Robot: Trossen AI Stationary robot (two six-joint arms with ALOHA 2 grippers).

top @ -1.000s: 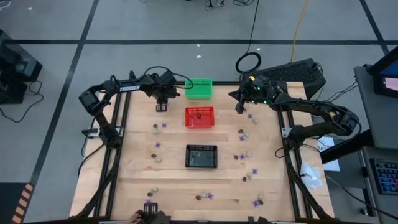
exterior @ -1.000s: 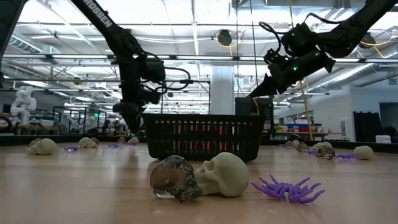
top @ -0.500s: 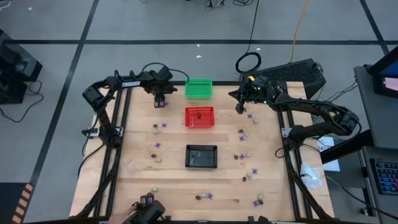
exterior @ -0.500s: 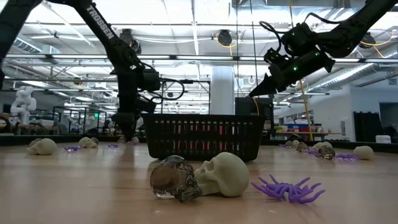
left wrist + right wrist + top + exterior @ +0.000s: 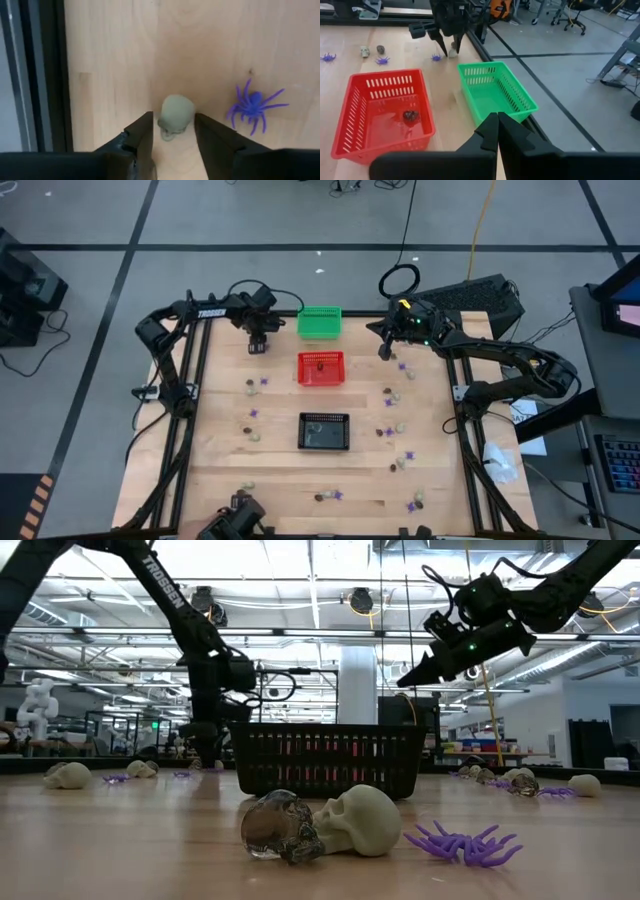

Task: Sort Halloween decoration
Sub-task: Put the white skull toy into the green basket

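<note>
My left gripper [image 5: 172, 137] is low at the far left corner of the counter [image 5: 280, 450], fingers [image 5: 142, 132] spread to either side of a cream skull [image 5: 175, 114] that lies on the wood between them; neither finger looks to be touching it yet. A purple spider [image 5: 254, 104] lies just beside, outside one finger. My right gripper [image 5: 496, 131] hangs high near the far right corner, fingers pressed together on nothing, overlooking the green basket [image 5: 496, 91] and the red basket [image 5: 382, 115], which holds one dark piece [image 5: 410, 115]. The black basket [image 5: 325, 431] sits mid-counter, and the remaining trinkets lie scattered down both sides and along the near edge. Risks noted: the skull is rounded and sits near the fingertips, not deep between them, so I judge a closing pinch could squirt it forward or roll it off toward the nearby counter edge and frame rail. If the fingers close off-centre, one will push the skull before the other arrives. A drift sideways would catch the spider's legs and drag it along, or pick up both, spoiling the sort. I cannot tell which basket takes cream pieces; a wrong drop is possible.
</note>
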